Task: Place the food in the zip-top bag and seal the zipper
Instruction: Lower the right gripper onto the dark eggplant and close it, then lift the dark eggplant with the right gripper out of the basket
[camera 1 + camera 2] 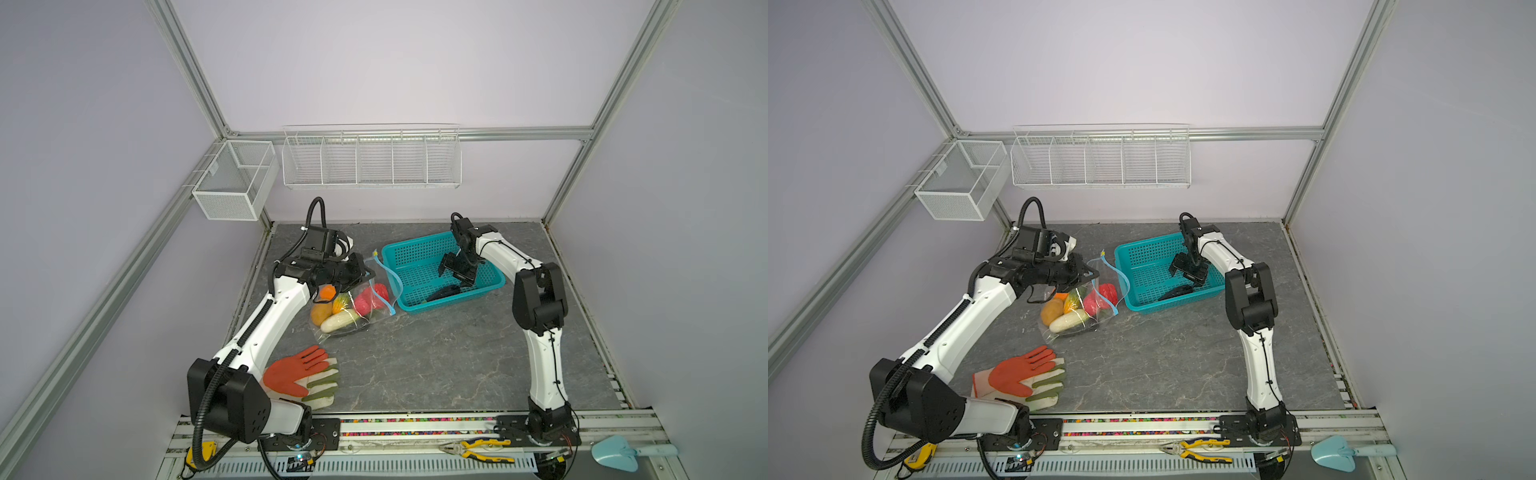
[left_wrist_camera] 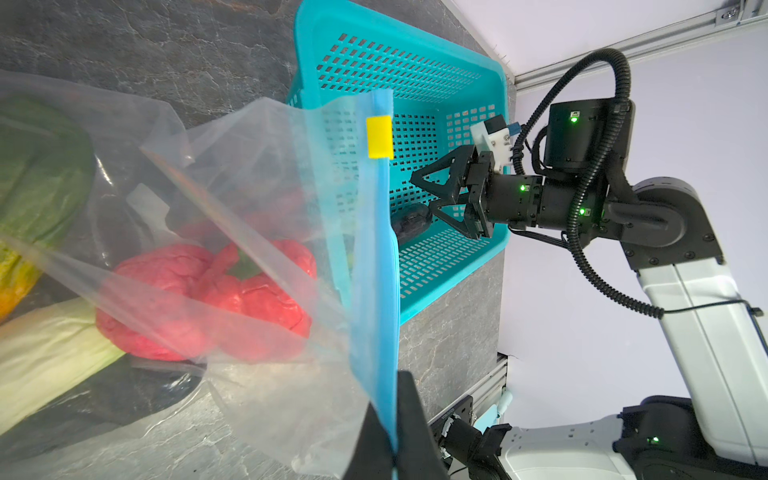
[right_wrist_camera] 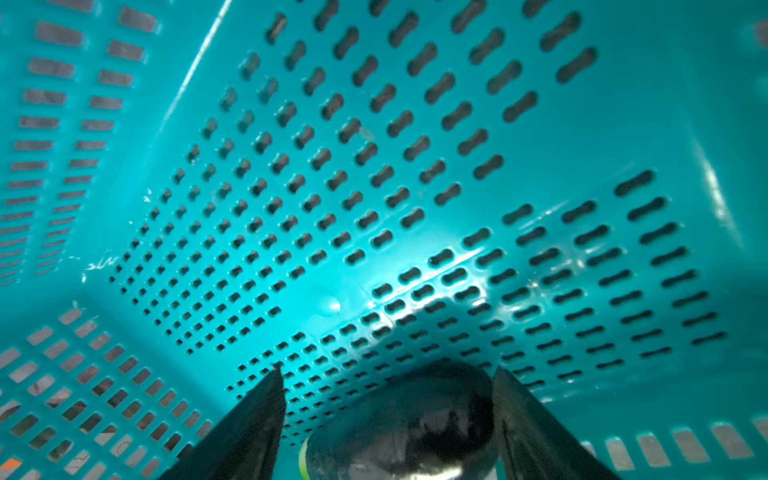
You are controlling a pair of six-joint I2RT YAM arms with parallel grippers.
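A: The left gripper (image 2: 392,432) is pinched tight on the zipper (image 2: 376,257), lifting the edge of the zip-top bag (image 2: 266,137) just beside the teal basket (image 1: 415,249).

B: The right gripper (image 3: 386,369) is down inside that basket, jaws wide, 1 finger either side of the eggplant (image 3: 415,424), gripping nothing. More food (image 1: 370,299) lies in the bag.

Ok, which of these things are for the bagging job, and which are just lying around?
For the job: zip-top bag, zipper, bagged food, eggplant in the teal basket.
Lying about: gloves, pliers, blue trowel, wire racks.
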